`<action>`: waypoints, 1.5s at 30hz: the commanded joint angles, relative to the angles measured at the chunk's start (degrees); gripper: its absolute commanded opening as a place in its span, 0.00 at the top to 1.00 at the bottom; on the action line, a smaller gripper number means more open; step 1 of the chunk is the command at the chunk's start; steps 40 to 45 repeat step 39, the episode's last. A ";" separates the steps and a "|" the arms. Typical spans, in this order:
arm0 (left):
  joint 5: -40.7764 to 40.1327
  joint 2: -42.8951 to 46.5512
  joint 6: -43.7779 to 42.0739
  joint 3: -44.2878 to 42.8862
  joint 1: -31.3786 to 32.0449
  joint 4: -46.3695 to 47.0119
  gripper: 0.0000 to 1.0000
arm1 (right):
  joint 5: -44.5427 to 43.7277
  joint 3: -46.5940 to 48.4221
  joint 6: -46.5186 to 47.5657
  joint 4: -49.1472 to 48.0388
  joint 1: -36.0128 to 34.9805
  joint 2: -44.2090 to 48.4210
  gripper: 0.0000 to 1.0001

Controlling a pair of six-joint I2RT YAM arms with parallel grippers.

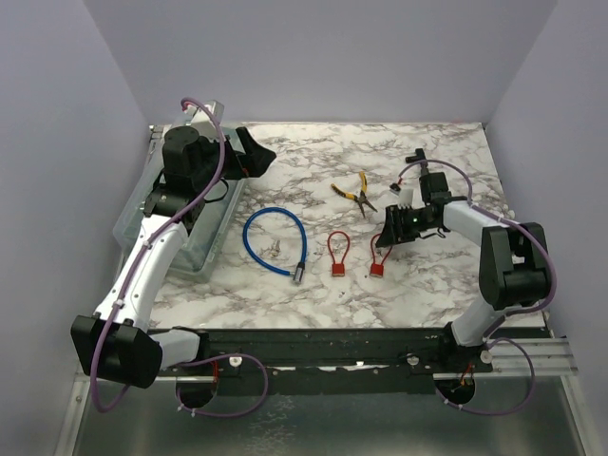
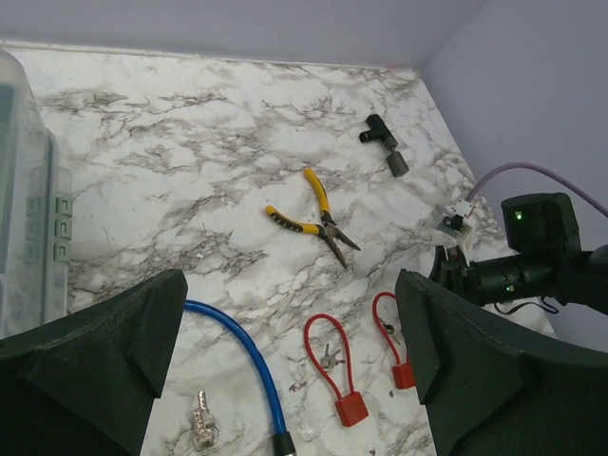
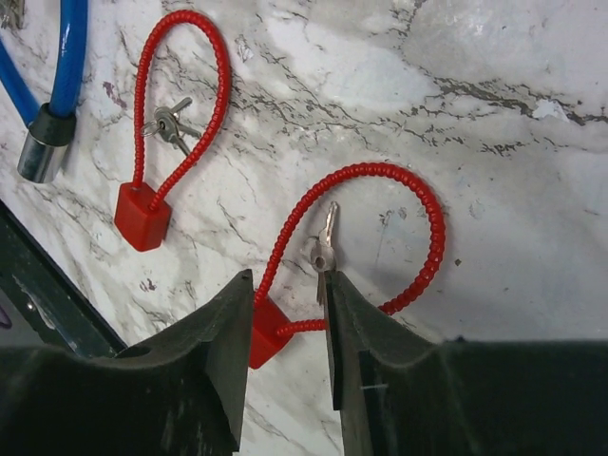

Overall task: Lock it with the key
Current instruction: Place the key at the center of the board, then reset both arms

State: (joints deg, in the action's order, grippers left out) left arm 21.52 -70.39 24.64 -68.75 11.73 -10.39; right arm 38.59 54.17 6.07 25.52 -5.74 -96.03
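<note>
Two red cable padlocks lie on the marble table: the left one (image 1: 337, 258) with keys inside its loop (image 3: 169, 123), and the right one (image 1: 378, 260). My right gripper (image 3: 285, 290) is open and low over the right lock (image 3: 266, 332). Its small silver key (image 3: 326, 242) lies inside the loop, touching the tip of the right finger (image 3: 356, 323); the lock's red cable runs between the jaws. My left gripper (image 1: 252, 152) is open and empty, raised at the back left, far from both locks (image 2: 332, 370).
A blue cable lock (image 1: 275, 239) with loose keys (image 2: 201, 418) lies left of the red locks. Yellow-handled pliers (image 1: 353, 193) lie behind them. A clear plastic bin (image 1: 190, 228) stands at the left edge. A black part (image 2: 385, 142) lies at the back right.
</note>
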 commanded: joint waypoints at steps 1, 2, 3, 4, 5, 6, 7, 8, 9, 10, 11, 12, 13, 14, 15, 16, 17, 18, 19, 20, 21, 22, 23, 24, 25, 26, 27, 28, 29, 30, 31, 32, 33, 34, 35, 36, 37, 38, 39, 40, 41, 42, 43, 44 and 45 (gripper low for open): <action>1.16 1.40 -1.09 -0.20 -0.44 -0.99 0.01 | -0.17 2.80 0.35 2.26 -0.33 0.42 0.57; 1.11 1.40 -1.59 -0.59 -0.46 -1.74 0.01 | -0.06 3.18 0.39 2.81 -0.31 0.88 0.55; 1.01 1.33 -1.95 -1.04 -0.54 -2.68 0.01 | -0.09 3.58 0.43 3.36 -0.32 1.50 0.53; 0.86 1.18 -2.49 -1.64 -0.51 -3.74 0.01 | -0.16 4.08 0.56 3.92 -0.34 2.13 0.51; 0.75 1.11 -3.07 -2.31 -0.62 -4.81 0.01 | -0.44 4.69 0.61 4.64 -0.33 2.87 0.50; 0.60 0.88 -3.59 -3.06 -0.65 -6.30 0.01 | -0.64 5.16 0.80 5.23 -0.33 3.55 0.48; 0.41 0.49 -4.30 -4.23 -0.79 -8.12 0.01 | -0.77 5.68 1.01 5.77 -0.33 4.77 0.47; 0.53 -0.15 -4.97 -5.78 -0.92 -10.63 0.01 | -0.86 6.23 1.11 6.11 -0.33 5.84 0.45; 0.91 -0.97 -5.73 -7.63 -1.26 -12.99 0.01 | -1.02 6.77 1.14 6.32 -0.28 6.86 0.41; 1.81 -2.15 -6.74 -9.47 -1.63 -15.83 0.01 | -1.15 7.34 1.02 6.49 -0.32 8.01 0.36; 2.61 -4.10 -7.87 -11.92 -2.11 -18.96 0.01 | -1.29 8.10 0.97 6.74 -0.25 8.92 0.28; 2.95 -6.12 -9.11 -14.68 -2.53 -22.48 0.01 | -1.46 9.10 1.08 7.12 -0.24 9.80 0.18; 3.00 -8.22 -10.22 -17.67 -2.96 -26.19 0.01 | -1.79 10.23 1.07 7.36 -0.24 10.49 0.07; 2.75 -10.20 -11.51 -20.92 -3.42 -29.34 0.01 | -2.52 11.39 0.93 7.51 -0.16 11.30 0.01; 1.82 -12.00 -12.76 -23.83 -3.68 -32.29 0.01 | -3.52 12.46 0.93 7.41 0.02 12.19 0.00; 0.35 -13.34 -13.84 -27.27 -3.90 -34.36 0.01 | -4.31 13.53 1.03 7.32 0.32 13.12 0.00; -1.22 -14.49 -14.89 -29.43 -4.13 -35.78 0.01 | -4.95 14.45 1.01 6.96 0.91 14.03 0.00; -2.35 -15.38 -16.16 -31.41 -4.41 -37.02 0.01 | -5.41 15.28 0.56 6.25 1.84 14.98 0.00; -3.53 -16.26 -17.56 -33.36 -4.55 -38.36 0.01 | -5.60 16.05 0.36 5.92 3.13 15.81 0.00; -4.66 -17.32 -18.46 -35.33 -4.70 -39.78 0.01 | -5.52 17.12 0.19 5.87 4.47 16.47 0.00; -5.90 -18.32 -18.89 -36.97 -4.76 -41.20 0.01 | -5.15 18.11 0.02 5.79 6.02 17.06 0.00; -7.15 -19.43 -18.89 -38.54 -4.82 -42.62 0.01 | -4.35 19.21 -0.38 5.71 7.97 17.51 0.00; -8.48 -20.34 -18.85 -39.69 -4.79 -44.11 0.01 | -3.14 19.94 -0.95 5.50 10.29 17.85 0.00; -10.26 -20.99 -18.67 -40.28 -4.83 -45.14 0.01 | -1.96 20.46 -1.49 5.17 12.95 18.22 0.00; -12.71 -21.31 -18.21 -40.19 -4.80 -45.72 0.01 | -1.17 20.79 -1.84 4.78 14.46 18.56 0.00; -14.55 -21.14 -18.14 -39.68 -4.81 -45.84 0.01 | -0.88 20.95 -2.00 4.47 15.26 18.83 0.00; -16.09 -20.83 -18.13 -38.85 -4.79 -45.79 0.01 | -0.72 20.85 -2.02 4.11 16.19 19.24 0.00; -17.24 -20.45 -18.00 -38.02 -4.81 -45.58 0.01 | -0.83 20.62 -2.00 3.77 16.42 19.79 0.00; -17.93 -19.96 -17.77 -37.17 -4.81 -45.33 0.01 | -0.93 20.08 -2.32 3.22 16.47 20.27 0.00; -18.30 -19.36 -17.76 -36.36 -4.81 -45.07 0.01 | -0.81 19.38 -3.15 2.47 16.54 20.97 0.00; -18.83 -18.82 -18.13 -35.80 -4.82 -44.85 0.01 | -0.22 18.53 -3.88 1.66 16.48 21.68 0.00; -19.71 -18.48 -18.80 -35.49 -4.82 -44.81 0.01 | 0.68 17.72 -4.40 0.70 16.50 22.34 0.00; -20.78 -18.19 -19.53 -35.22 -4.83 -44.80 0.01 | 1.44 17.11 -5.24 -0.10 16.48 22.97 0.00; -22.36 -17.98 -20.10 -35.08 -4.84 -44.99 0.01 | 1.97 16.65 -5.80 -0.72 16.49 23.55 0.00; -23.44 -18.02 -20.36 -35.05 -4.86 -45.24 0.01 | 2.16 16.39 -5.88 -1.27 16.51 23.96 0.00; -23.83 -17.99 -20.60 -35.05 -4.79 -45.58 0.01 | 2.12 16.20 -7.40 -1.65 16.48 24.20 0.00; -23.70 -18.00 -20.39 -35.05 -4.83 -45.79 0.01 | 2.00 16.15 -7.84 -1.89 16.54 24.34 0.00; -23.59 -17.89 -19.86 -34.93 -4.85 -45.77 0.01 | 2.00 16.11 -7.90 -1.95 16.51 24.35 0.00; -23.50 -17.73 -19.20 -34.87 -4.80 -45.69 0.01 | 2.08 16.18 -7.89 -1.84 16.51 24.20 0.00; -23.50 -17.73 -19.20 -34.87 -4.80 -45.69 0.01 | 2.08 16.18 -7.89 -1.84 16.51 24.20 0.00; -23.50 -17.73 -19.20 -34.87 -4.80 -45.69 0.01 | 2.08 16.18 -7.89 -1.84 16.51 24.20 0.00; -23.50 -17.73 -19.20 -34.87 -4.80 -45.69 0.01 | 2.08 16.18 -7.89 -1.84 16.51 24.20 0.00; -23.50 -17.73 -19.20 -34.87 -4.80 -45.69 0.01 | 2.08 16.18 -7.89 -1.84 16.51 24.20 0.00; -23.50 -17.73 -19.20 -34.87 -4.80 -45.69 0.01 | 2.08 16.18 -7.89 -1.84 16.51 24.20 0.00; -23.50 -17.73 -19.20 -34.87 -4.80 -45.69 0.01 | 2.08 16.18 -7.89 -1.84 16.51 24.20 0.00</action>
